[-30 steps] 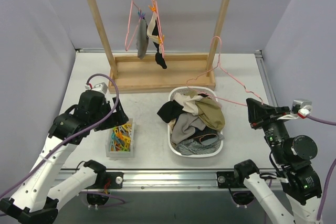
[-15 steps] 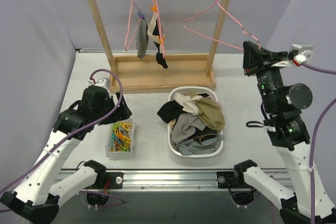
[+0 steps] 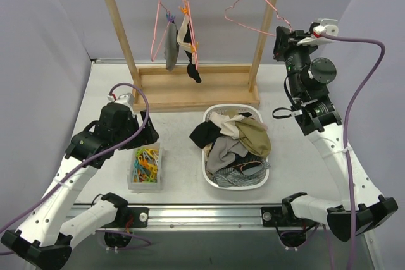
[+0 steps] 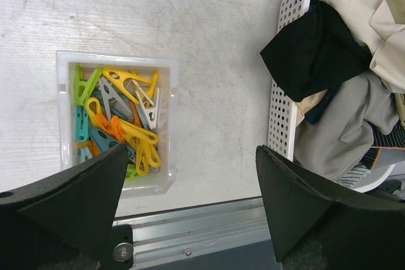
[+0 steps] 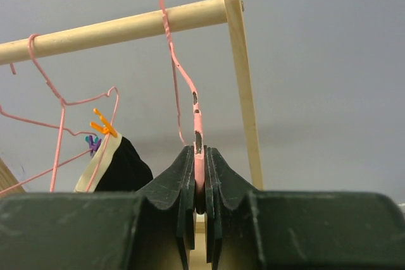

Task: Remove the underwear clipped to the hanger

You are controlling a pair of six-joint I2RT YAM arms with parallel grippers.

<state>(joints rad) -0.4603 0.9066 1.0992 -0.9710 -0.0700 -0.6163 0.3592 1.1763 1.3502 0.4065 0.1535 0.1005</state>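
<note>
Two garments hang clipped to pink hangers on the wooden rack: a plain grey one [image 3: 170, 47] and a black one with cream trim [image 3: 186, 49], the latter also in the right wrist view [image 5: 120, 167]. An olive-green cloth [image 3: 255, 136] lies in the white basket [image 3: 212, 177]. My right gripper [image 3: 280, 35] is shut on an empty pink hanger [image 3: 250, 6], whose hook sits over the rack's top rod [image 5: 114, 28]; the wire runs between my shut fingers [image 5: 199, 156]. My left gripper [image 3: 149, 136] is open and empty, low over the table by the clip box.
A clear box of coloured plastic clips [image 3: 145, 165] [image 4: 114, 118] stands left of the basket [image 4: 288, 93], which is heaped with clothes. The rack's right post [image 3: 266, 23] is just left of my right gripper. The table's front rail [image 4: 190, 232] is below my left gripper.
My right arm has raised the empty pink hanger from beside the basket up to the rack, and its hook is now over the rod. The left arm has barely moved.
</note>
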